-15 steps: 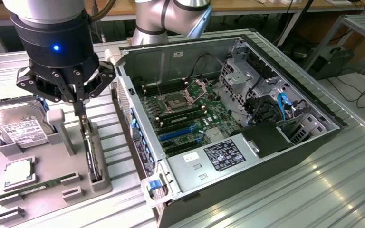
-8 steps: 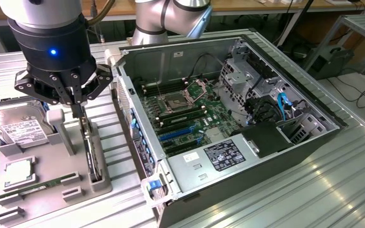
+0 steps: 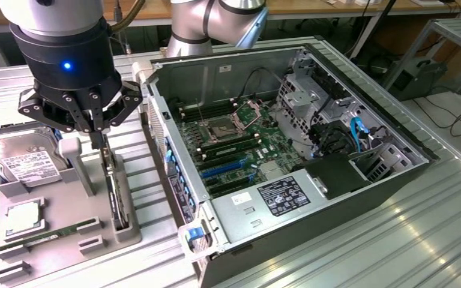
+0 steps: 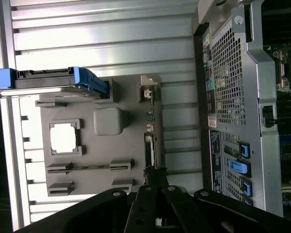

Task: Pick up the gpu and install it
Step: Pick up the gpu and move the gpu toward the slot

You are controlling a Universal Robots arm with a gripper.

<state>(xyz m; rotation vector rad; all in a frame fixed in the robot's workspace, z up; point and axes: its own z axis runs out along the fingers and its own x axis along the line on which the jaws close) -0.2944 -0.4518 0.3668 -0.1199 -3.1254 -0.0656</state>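
A grey parts holder (image 3: pixel 62 207) sits on a ribbed metal table (image 3: pixel 391 240). Farthest to the exterior view's left of the gripper (image 3: pixel 98 144), a silver hard drive (image 3: pixel 22 159) with a white label stands tilted in the holder. Nearer the camera than the drive, a square processor chip (image 3: pixel 24 217) and a narrow green memory stick (image 3: pixel 50 236) lie in their recesses.

The black gripper hangs from the arm directly over the holder's edge nearest the computer, its two fingers pinched together on the upper edge of the gpu (image 3: pixel 117 192). The gpu stands on its long edge in a slot just below the fingers. Seen edge-on, it is a thin dark card. From the wrist camera, the gpu (image 4: pixel 149 141) is a narrow strip ending in a pale metal bracket.

To the exterior view's right of the gripper, close beside the holder, an open computer case (image 3: pixel 311 240) lies on its side with its green motherboard (image 3: pixel 239 144) exposed.
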